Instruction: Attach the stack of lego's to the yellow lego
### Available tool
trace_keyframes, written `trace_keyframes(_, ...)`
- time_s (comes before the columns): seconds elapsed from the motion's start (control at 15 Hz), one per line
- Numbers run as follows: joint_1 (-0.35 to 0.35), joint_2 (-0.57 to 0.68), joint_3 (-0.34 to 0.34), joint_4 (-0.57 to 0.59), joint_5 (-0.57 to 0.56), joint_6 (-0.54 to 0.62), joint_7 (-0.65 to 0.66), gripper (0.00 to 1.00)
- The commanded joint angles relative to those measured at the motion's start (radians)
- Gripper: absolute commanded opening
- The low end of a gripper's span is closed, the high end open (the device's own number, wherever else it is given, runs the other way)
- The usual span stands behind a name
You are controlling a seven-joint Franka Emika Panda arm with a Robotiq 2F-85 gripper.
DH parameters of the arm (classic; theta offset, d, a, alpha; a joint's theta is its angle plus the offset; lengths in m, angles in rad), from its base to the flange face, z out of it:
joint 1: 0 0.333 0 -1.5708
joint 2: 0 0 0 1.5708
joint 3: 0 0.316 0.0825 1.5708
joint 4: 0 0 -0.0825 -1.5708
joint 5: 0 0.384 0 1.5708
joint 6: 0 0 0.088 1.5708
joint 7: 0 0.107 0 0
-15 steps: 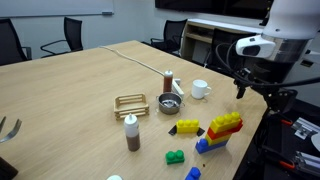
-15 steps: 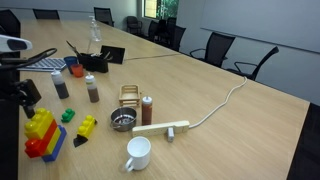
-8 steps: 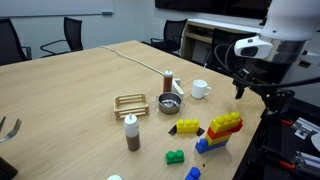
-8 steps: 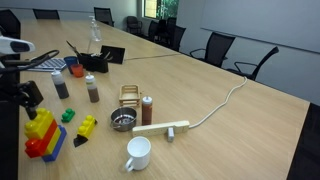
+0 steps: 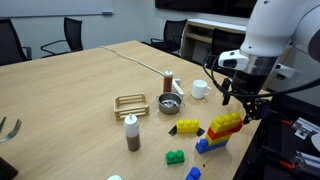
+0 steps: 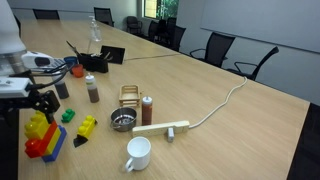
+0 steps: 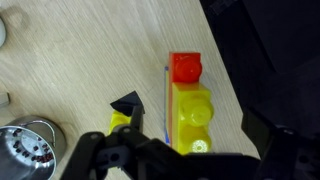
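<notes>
We see the gripper (image 5: pixel 240 103) hanging just above the stack of lego's (image 5: pixel 224 128) near the edge of the wooden table (image 5: pixel 80 90). Its jaws are spread wide and hold nothing. In the wrist view the two dark fingers (image 7: pixel 100 160) enter at the lower corners, and the stack (image 7: pixel 190 105) lies in the open space between them, seen from above as a red stud over yellow ones. In both exterior views the stack (image 6: pixel 40 133) stands upright on the table, yellow on top, red beneath and blue at the bottom, with the gripper (image 6: pixel 40 103) over it. We cannot tell whether a fingertip touches the top brick. The yellow lego (image 5: pixel 189 127) lies flat on the table just beside the stack, apart from it, with a small dark piece at each end. The wrist view shows that brick (image 7: pixel 120 122) partly hidden behind one finger. A small green brick (image 5: pixel 175 156) and a small blue brick (image 5: pixel 192 173) lie loose near the stack. Farther in on the table we see a metal pot (image 5: pixel 169 104), a white mug (image 5: pixel 200 89) and a wooden rack (image 5: pixel 131 102).
</notes>
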Motion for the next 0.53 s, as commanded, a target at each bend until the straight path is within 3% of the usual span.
trace_keyframes(0.0,-0.027,0.031,0.024,0.017,0.008,0.020,-0.022,1.00)
trace_keyframes(0.47,-0.036,0.078,0.045,0.016,-0.036,0.042,-0.014,1.00)
